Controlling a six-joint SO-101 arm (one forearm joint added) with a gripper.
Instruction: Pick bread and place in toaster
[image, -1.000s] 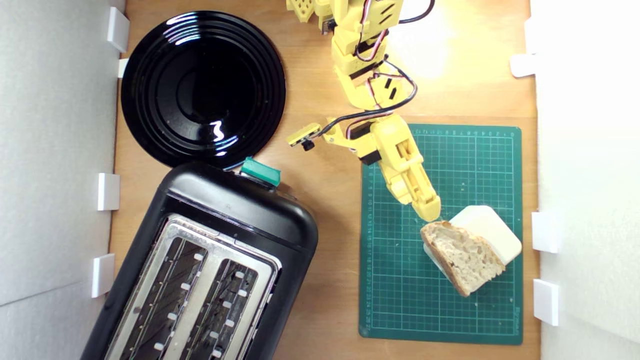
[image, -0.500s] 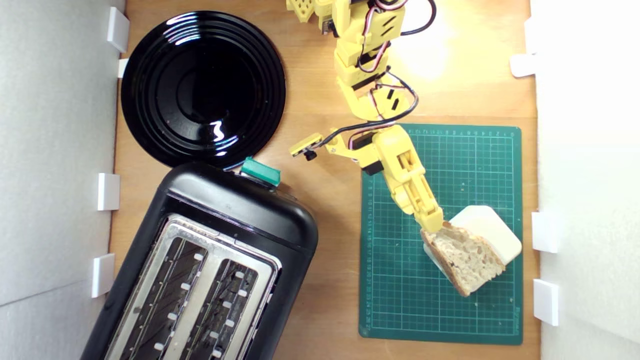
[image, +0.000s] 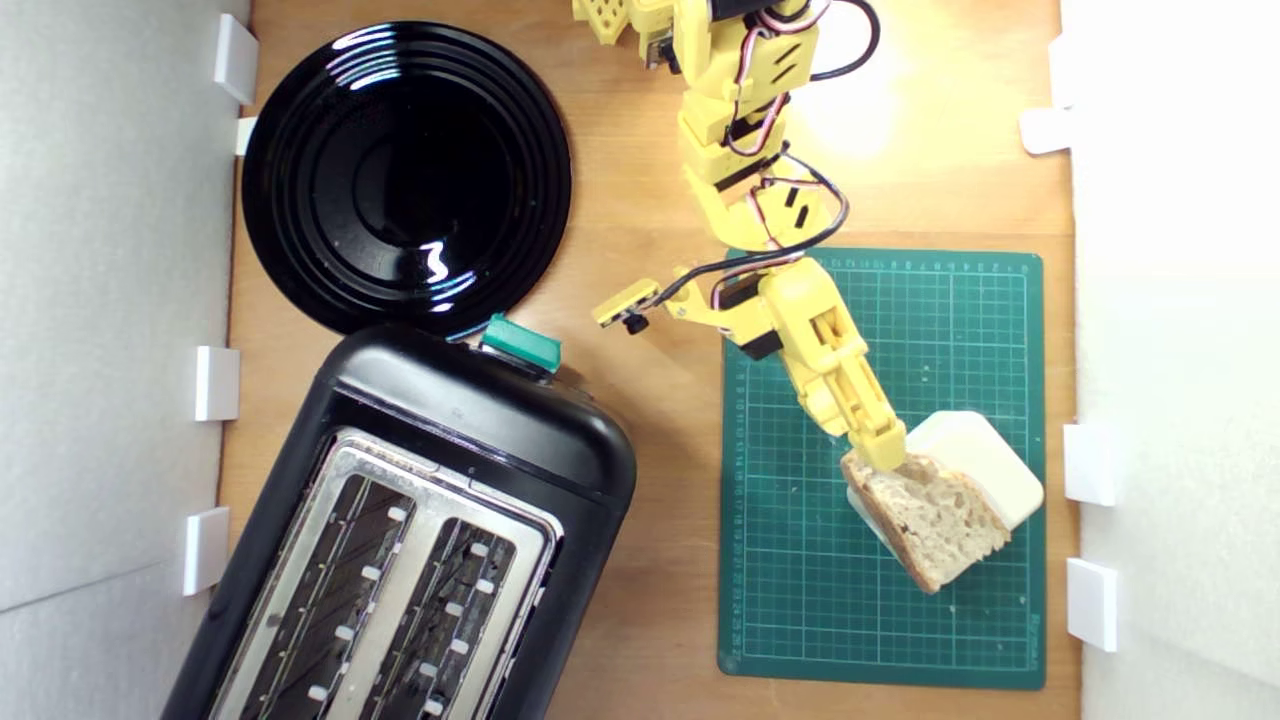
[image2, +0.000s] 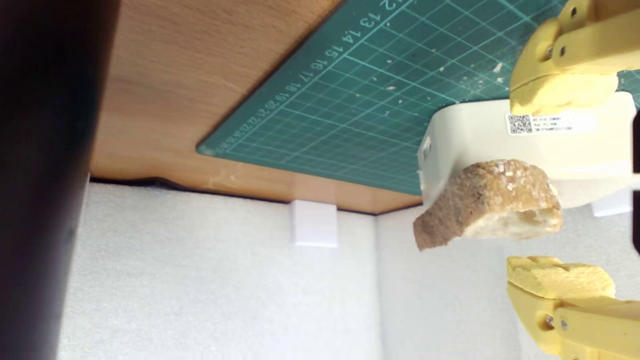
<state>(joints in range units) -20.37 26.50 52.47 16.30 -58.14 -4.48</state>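
Gripper (image2: 560, 185): yellow, jaws spread wide, one on each side of the bread's crust end, neither visibly touching it. In the exterior view its tip (image: 880, 450) overlaps the bread's near corner.

Bread (image: 925, 515): wedge-shaped half slice, directly at the gripper tip, propped on a cream block (image: 985, 460) and leaning off it over the green mat (image: 800, 580).

Block: just behind the bread, under the upper jaw in the wrist view; label with QR code on its side.

Toaster (image: 480, 430): black, two empty slots, well apart from the gripper toward the exterior view's left; teal lever (image: 520, 345).

Plate (image: 405, 175): black, beyond the toaster.
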